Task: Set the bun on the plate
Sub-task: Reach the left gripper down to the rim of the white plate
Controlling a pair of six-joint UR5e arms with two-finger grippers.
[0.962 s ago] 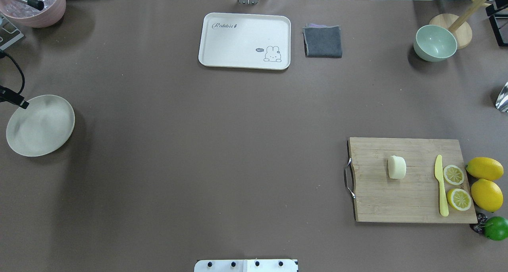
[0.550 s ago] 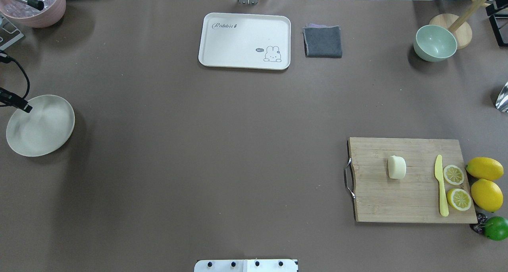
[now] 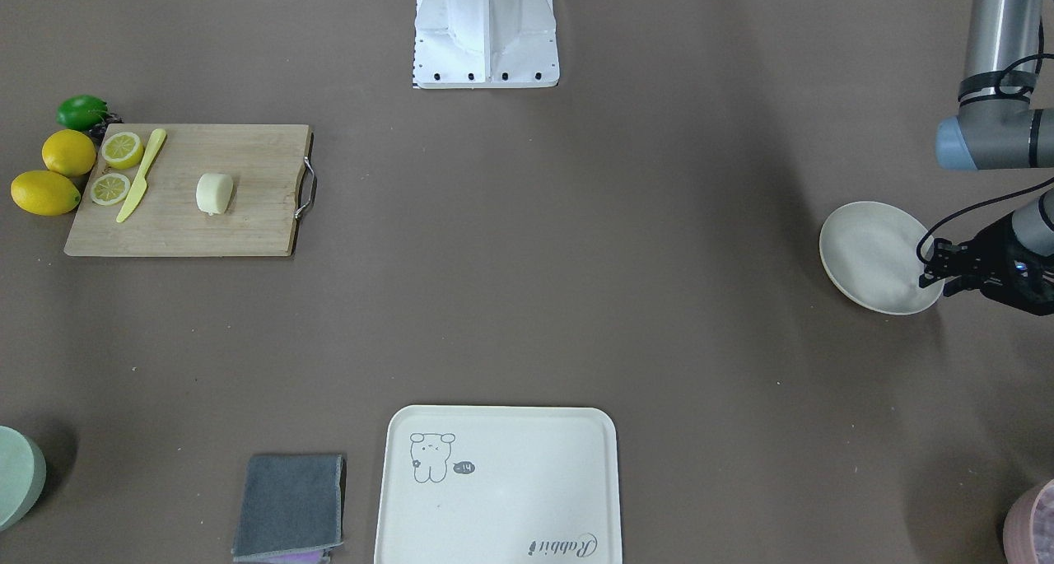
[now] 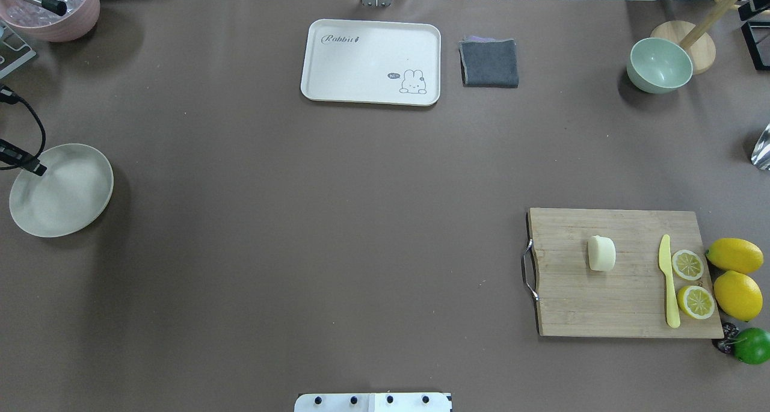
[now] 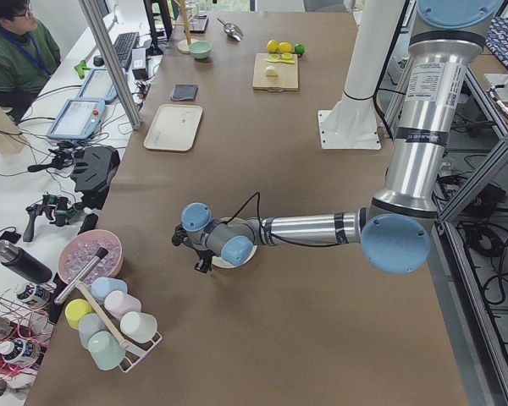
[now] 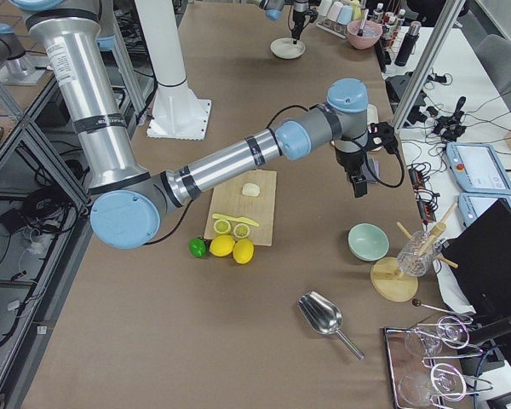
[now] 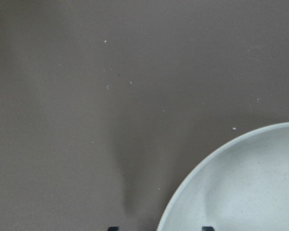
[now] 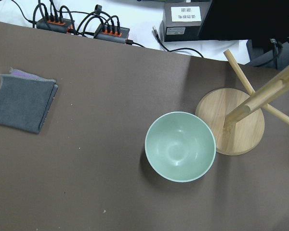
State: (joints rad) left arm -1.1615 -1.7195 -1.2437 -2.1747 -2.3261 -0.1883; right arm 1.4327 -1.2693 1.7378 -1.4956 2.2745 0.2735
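Slightly nearer than before, my left gripper (image 3: pixel 930 269) hung, fingers apart, at the left rim of the plate (image 3: pixel 848 239); my right gripper (image 6: pixel 358 183), I couldn't tell. The bun (image 4: pixel 601 253) sat on the right-hand board (image 4: pixel 577 307); the tray (image 4: pixel 361 69) read "Rabbit".

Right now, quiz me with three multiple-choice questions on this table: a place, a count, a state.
1. The small pale cream bun lies on: A the wooden cutting board; B the rectangular cream tray; C the pale green bowl.
2. Cut lemon slices on that board: A one; B two; C four.
3. The round off-white plate is: A empty; B holding the bun; C overturned.
Answers: 1 A, it rests mid-board; 2 B, two lie beside the pale yellow knife; 3 A, nothing lies in it.
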